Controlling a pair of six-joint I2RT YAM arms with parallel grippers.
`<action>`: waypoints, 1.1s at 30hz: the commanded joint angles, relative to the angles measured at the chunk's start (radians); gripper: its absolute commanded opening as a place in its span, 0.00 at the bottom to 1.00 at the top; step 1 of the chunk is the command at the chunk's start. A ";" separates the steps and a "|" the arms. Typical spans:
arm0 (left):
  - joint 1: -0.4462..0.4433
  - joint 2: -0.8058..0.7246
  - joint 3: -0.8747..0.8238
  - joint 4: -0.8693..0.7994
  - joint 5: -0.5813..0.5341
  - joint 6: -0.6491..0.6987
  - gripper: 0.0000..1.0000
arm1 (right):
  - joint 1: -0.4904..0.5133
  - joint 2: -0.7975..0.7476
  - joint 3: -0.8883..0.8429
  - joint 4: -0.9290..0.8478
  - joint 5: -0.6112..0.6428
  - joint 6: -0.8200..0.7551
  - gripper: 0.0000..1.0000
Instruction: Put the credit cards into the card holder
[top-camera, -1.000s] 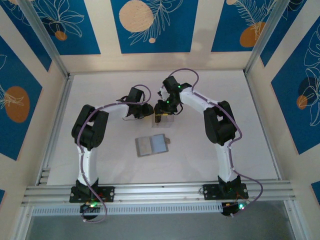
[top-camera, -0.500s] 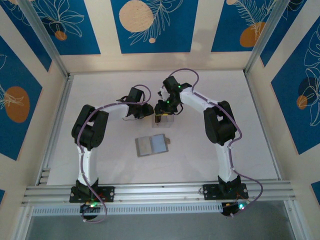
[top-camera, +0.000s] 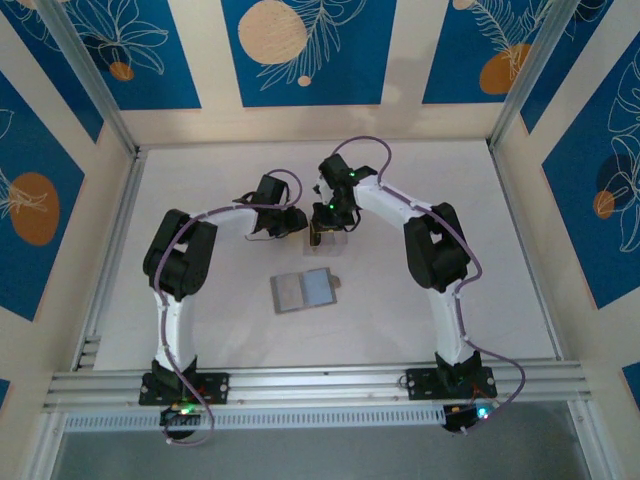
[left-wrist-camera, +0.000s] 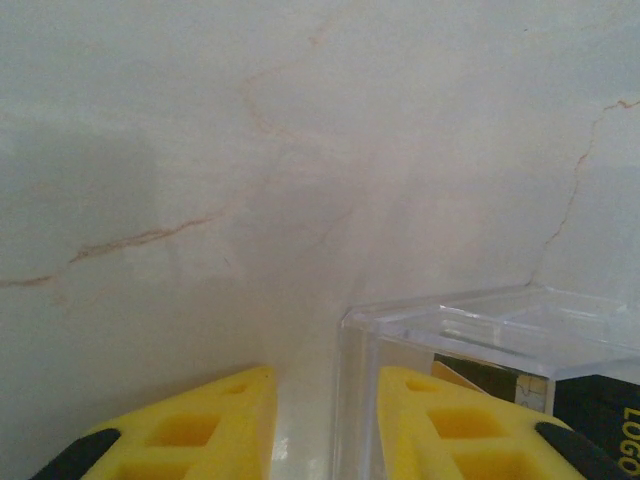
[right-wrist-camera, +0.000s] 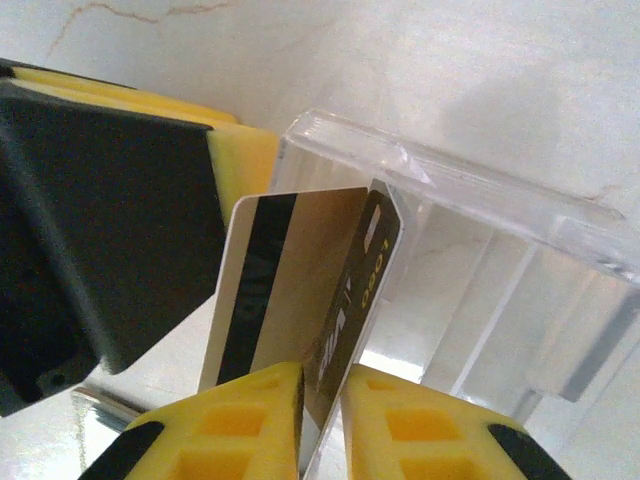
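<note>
The right gripper (right-wrist-camera: 322, 398) closes its yellow fingers on the black card only, with the tan one with a dark stripe outside them. It grips the black card upright by its upper edge, likely so it can slide out of the clear case (right-wrist-camera: 480, 240) standing just beyond the fingers. Beside it, the left gripper (left-wrist-camera: 325, 400) sits astride one wall of that case, apparently to pin it to the table (left-wrist-camera: 200, 150); whether its jaws truly bite is hard to tell. The wallet (top-camera: 303, 291) lies open and flat, well back from both grippers, ready to receive.
</note>
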 joint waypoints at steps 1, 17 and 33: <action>-0.008 0.005 0.001 -0.013 0.002 0.006 0.32 | 0.016 0.047 0.015 -0.056 0.008 -0.001 0.15; 0.038 -0.090 0.018 -0.086 0.041 0.021 0.32 | -0.053 -0.040 0.023 -0.027 -0.151 0.043 0.00; -0.013 -0.356 -0.226 -0.171 0.081 0.127 0.33 | -0.058 -0.299 -0.160 0.044 0.057 0.083 0.00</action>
